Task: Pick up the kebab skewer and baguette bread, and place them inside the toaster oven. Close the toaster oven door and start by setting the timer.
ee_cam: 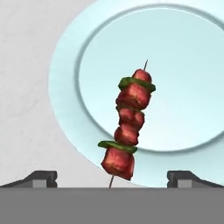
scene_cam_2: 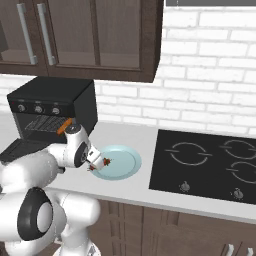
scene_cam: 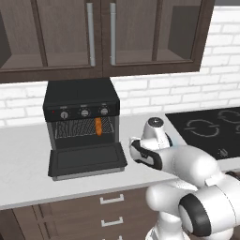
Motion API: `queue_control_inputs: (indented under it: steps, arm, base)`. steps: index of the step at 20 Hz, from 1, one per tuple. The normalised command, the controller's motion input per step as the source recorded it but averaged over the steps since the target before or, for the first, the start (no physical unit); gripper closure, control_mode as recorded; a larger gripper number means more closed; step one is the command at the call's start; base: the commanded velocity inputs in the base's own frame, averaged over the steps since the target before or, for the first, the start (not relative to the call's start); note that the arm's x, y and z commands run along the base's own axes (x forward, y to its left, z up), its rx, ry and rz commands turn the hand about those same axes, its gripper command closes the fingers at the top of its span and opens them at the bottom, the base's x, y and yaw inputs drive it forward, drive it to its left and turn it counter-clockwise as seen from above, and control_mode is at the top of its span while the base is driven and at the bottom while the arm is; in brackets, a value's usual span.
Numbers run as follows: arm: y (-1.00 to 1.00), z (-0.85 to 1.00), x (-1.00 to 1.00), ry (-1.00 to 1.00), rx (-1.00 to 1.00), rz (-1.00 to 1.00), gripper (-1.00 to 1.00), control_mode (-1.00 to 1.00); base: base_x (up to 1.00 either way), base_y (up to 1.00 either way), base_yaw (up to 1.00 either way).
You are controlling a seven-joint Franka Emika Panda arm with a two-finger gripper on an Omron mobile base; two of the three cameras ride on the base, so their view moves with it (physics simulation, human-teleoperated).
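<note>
Kebab skewer (ee_cam: 127,127): you have a thin stick threaded with five or so red-brown meat chunks and two green slices between them, bare stick tips showing at both ends. It lies on the pale blue plate (ee_cam: 70,65), running from the flat centre out across the rim, with its near end over the plate's edge toward the hand. In the right base view the skewer (scene_cam_2: 100,164) shows as a small dark-red shape at the plate's left rim, close under the wrist. Gripper (ee_cam: 112,177): your jaws stand spread about as wide as they go, one dark fingertip (ee_cam: 41,177) on each side of the skewer's near end, well clear of it; nothing is gripped or touched. Baguette bread (scene_cam: 98,126): orange-brown loaf already on the wire rack inside the toaster oven (scene_cam: 80,101), toward the right side. Toaster oven door (scene_cam: 87,160) hangs fully dropped open, flat over the white counter (scene_cam: 23,154).
</note>
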Motion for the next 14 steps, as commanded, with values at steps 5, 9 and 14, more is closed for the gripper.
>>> queue_control_inputs:
  steps: [5,9,14]
  arm:
    - [-0.03,-0.47,0.06,0.0,0.0,0.0,-1.0,-1.0]
    - [-0.04,-0.42,0.0,0.0,0.0,0.0,-1.0,-1.0]
    - [-0.01,-0.36,0.0,0.0,-0.01,0.0,1.0,-1.0]
  base:
    - [0.0,0.0,0.0]
    - [0.0,0.0,0.0]
    - [0.0,0.0,0.0]
